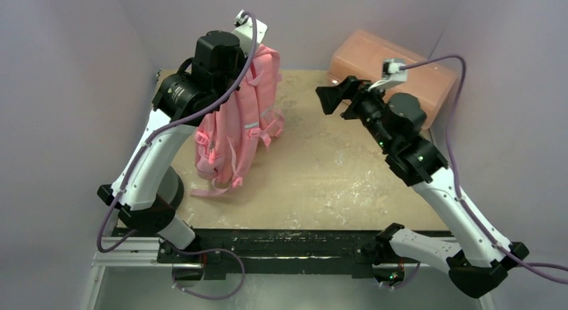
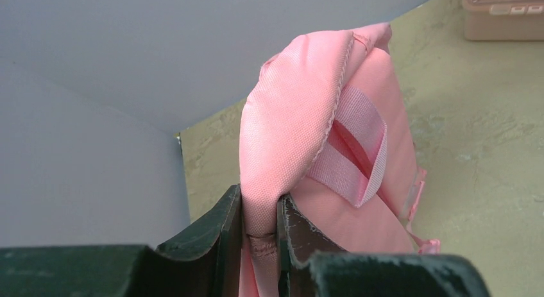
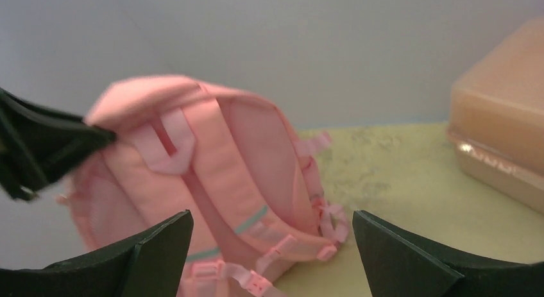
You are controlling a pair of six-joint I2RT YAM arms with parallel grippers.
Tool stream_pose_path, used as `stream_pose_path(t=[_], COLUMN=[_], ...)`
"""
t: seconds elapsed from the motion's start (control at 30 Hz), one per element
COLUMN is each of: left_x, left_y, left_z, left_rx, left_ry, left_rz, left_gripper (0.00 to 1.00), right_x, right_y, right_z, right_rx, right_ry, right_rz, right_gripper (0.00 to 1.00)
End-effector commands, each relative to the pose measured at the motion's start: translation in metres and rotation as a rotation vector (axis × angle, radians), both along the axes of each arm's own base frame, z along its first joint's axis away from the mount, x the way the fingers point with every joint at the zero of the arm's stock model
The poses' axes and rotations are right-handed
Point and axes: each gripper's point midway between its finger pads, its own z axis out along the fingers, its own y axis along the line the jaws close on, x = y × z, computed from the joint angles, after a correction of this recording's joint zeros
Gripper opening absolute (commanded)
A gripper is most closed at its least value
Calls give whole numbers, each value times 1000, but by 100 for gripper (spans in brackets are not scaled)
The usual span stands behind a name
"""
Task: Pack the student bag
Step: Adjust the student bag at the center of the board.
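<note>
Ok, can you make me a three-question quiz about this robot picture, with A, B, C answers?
1. Where is the orange box? A far right corner; B near left corner; C middle.
2. What colour is the backpack? A blue; B pink; C green.
3. The right gripper is: A shut on the box; B shut on the backpack; C open, holding nothing.
Answers: 1 A, it sits far back on the right. 2 B, its fabric is pink. 3 C, its fingers stand wide apart, clear of the backpack.
</note>
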Motion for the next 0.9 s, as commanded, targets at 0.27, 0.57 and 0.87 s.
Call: stream_pose_path(t=[0.27, 0.57, 0.87], left_x=[-20, -48, -65], left_y=[14, -3, -12], left_z=[104, -44, -28], left_rx=[-444, -517, -561], left_ry=[-367, -75, -22], left_rz=[35, -29, -112], left_gripper=[0, 1, 64], right_x=[27, 38, 50], right_y=[21, 74, 88], right_z=[-122, -178, -183], right_rx=[-172, -189, -207], right_ry=[250, 321, 344], right_rz=[11, 224, 253], right_gripper=[99, 99, 99])
